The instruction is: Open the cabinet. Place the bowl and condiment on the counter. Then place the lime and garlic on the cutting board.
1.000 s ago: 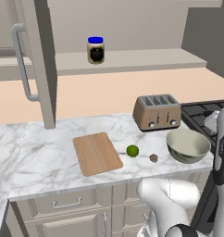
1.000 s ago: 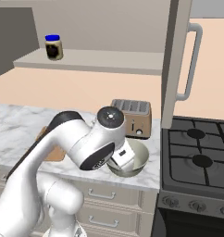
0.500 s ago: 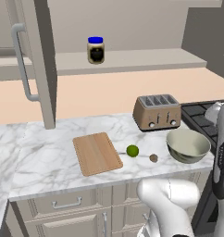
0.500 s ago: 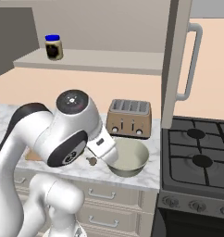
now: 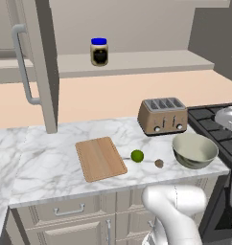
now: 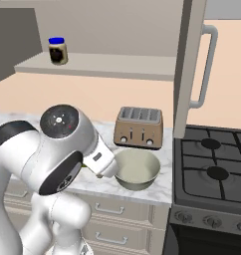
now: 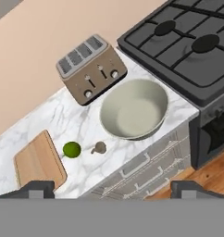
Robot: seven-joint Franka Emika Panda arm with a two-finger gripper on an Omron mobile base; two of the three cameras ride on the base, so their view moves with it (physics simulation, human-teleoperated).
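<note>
Your gripper (image 7: 111, 186) hangs spread wide above the counter (image 7: 81, 122). Bowl (image 7: 133, 109) at 12 o'clock; lime (image 7: 71, 149) and garlic (image 7: 99, 147) left of it, off the board (image 7: 37, 162).

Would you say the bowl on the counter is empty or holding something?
Empty: the bowl shows a bare pale inside from above.

Counter (image 5: 51, 162) white w/ grey veins; board (image 5: 100, 158) light brown wood; lime (image 5: 137, 155) bright green; bowl (image 5: 194, 150) pale grey-green; jar (image 5: 99, 51) blue lid, contents prob. pale.
</note>
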